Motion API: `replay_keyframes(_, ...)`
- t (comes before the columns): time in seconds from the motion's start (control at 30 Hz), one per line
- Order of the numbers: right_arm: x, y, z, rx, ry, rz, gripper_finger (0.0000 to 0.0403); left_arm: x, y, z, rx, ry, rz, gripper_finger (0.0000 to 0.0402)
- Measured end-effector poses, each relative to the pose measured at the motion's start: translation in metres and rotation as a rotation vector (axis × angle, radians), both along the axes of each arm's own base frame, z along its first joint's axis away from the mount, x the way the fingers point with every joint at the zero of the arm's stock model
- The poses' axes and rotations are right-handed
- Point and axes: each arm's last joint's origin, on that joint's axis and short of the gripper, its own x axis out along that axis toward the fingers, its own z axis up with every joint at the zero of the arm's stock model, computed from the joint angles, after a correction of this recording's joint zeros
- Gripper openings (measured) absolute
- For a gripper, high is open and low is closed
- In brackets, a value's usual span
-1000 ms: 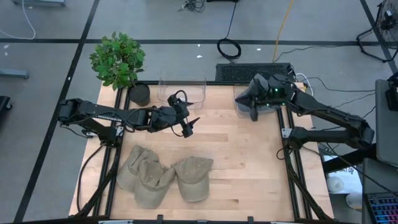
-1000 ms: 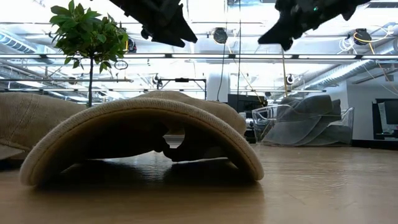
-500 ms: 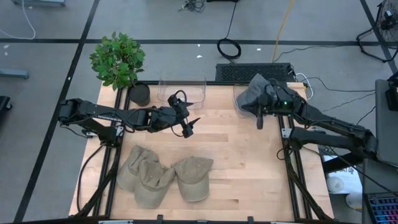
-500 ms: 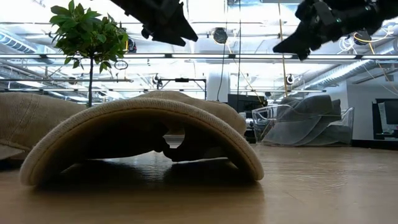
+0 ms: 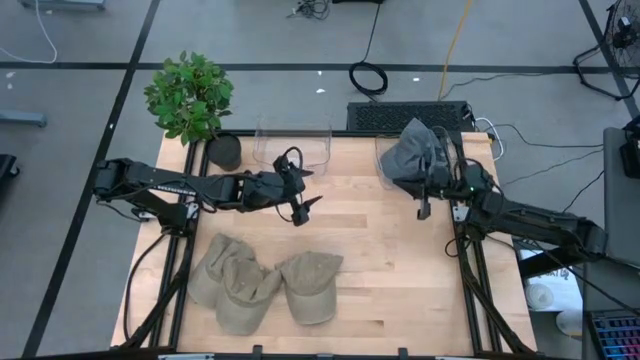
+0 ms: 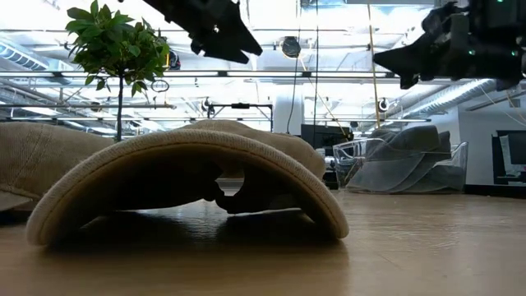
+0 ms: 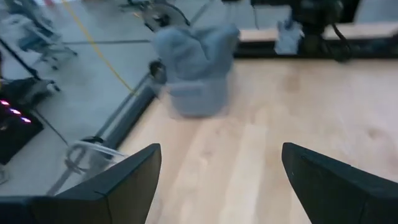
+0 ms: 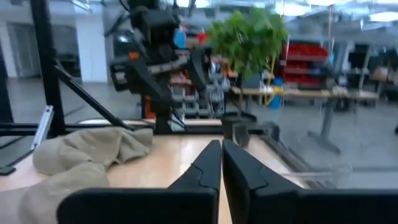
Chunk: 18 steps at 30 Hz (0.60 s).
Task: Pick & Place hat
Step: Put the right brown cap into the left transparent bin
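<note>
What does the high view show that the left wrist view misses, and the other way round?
Only the high view: three tan hats near the front table edge, the plant, and an empty clear bin. Only the left wrist view: a close-up of its own end effector spread open. Both: the grey hat in the right bin.

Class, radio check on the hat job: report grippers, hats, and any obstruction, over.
Left gripper open, hovering mid-table. Right gripper shut, empty, beside right bin. Grey hat in that bin; three tan hats at near edge. Nothing obstructing.
</note>
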Motion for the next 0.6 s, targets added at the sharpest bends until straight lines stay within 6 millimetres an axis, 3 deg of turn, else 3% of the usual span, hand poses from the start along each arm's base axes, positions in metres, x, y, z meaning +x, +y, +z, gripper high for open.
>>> replay_keyframes(0.27,-0.007,0.004,-0.013,-0.042,-0.085,-0.003,0.0004,-0.003,-0.016,-0.009,-0.236,0.080,-0.257,0.0340)
replay_keyframes(0.6,-0.007,0.004,-0.014,-0.041,-0.083,-0.004,0.0004,-0.010,-0.034,-0.018,-0.521,0.175,-0.306,0.0340)
